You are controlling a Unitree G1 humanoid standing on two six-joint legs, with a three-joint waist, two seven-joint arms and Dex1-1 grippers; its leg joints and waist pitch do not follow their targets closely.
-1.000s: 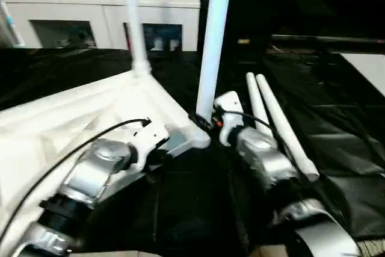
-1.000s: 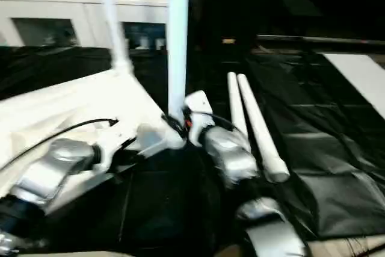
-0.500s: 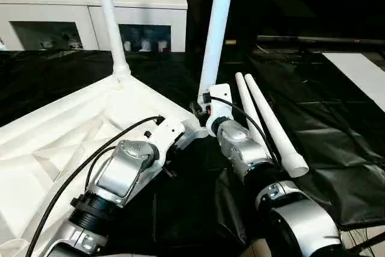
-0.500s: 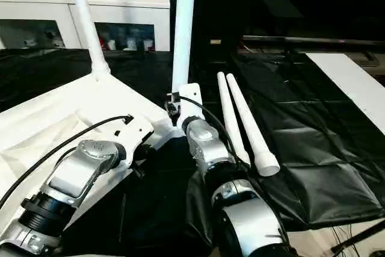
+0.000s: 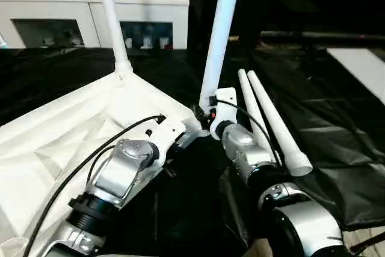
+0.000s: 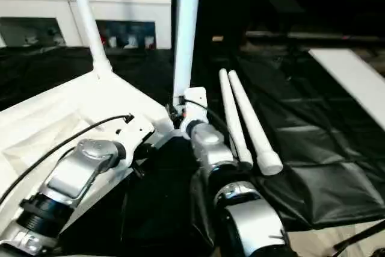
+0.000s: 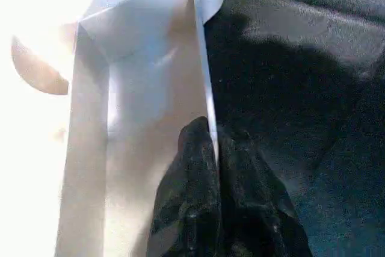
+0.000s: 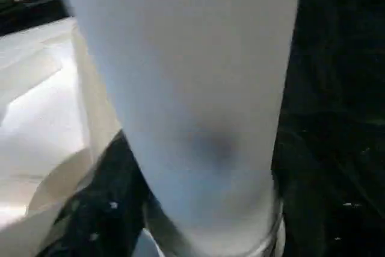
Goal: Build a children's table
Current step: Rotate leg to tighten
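We see the white tabletop [image 5: 72,130] lying upside down on a surface draped in black sheeting [image 5: 337,142], filling the near left of the scene. Two legs already stand in its corner sockets: one [image 5: 111,22] at the far corner, leaning slightly left, and another [image 5: 219,34] at the right corner, rising out of the top of the view. Two more legs [image 5: 271,121] lie loose on the sheeting just right of that corner, side by side and slightly apart, with their wide ends nearest us.

Our left end effector [image 7: 213,167] has its black fingers [image 7: 186,209] pressed together on the thin raised rim of the tabletop, one on either side of it, close to the right corner socket.

Our right end effector [image 5: 204,112] sits at the base of the standing right-hand leg, where it meets the socket. In the right wrist view the leg [image 8: 186,88] looms directly ahead with a dark finger [image 8: 96,221] showing to one side of it; the fingers appear to be set around the leg, but we cannot tell whether they grip it or stand clear.

A white cabinet [image 5: 90,10] with glass doors stands at the far left, with small objects on top.
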